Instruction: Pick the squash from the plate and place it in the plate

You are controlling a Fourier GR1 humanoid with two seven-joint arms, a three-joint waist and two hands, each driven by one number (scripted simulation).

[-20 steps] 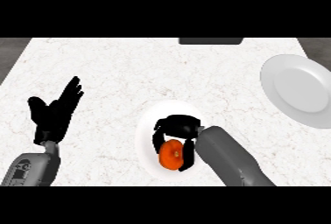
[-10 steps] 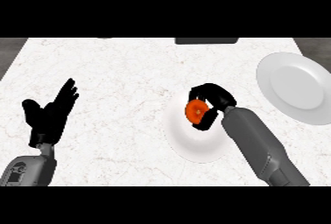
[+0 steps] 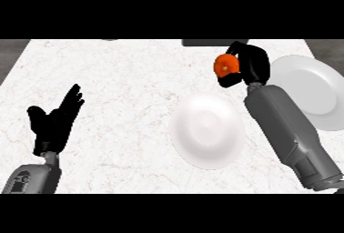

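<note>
An orange squash (image 3: 226,65) is held in the air near the counter's far side, with my right hand (image 3: 246,63) curled round it. It hangs between two white plates: one bare plate (image 3: 206,130) at the counter's middle, below and left of the hand, and a second plate (image 3: 310,91) at the right edge, just right of the hand. My left hand (image 3: 55,122) rests open at the left, fingers up, holding nothing.
The white marble counter (image 3: 128,77) spreads round both plates. A dark object (image 3: 205,42) sits at the far edge, just behind the raised hand. My right forearm (image 3: 285,132) crosses between the two plates.
My right hand lifted the squash off the middle plate and carried it up and to the right, toward the far plate. The left hand stayed still.
</note>
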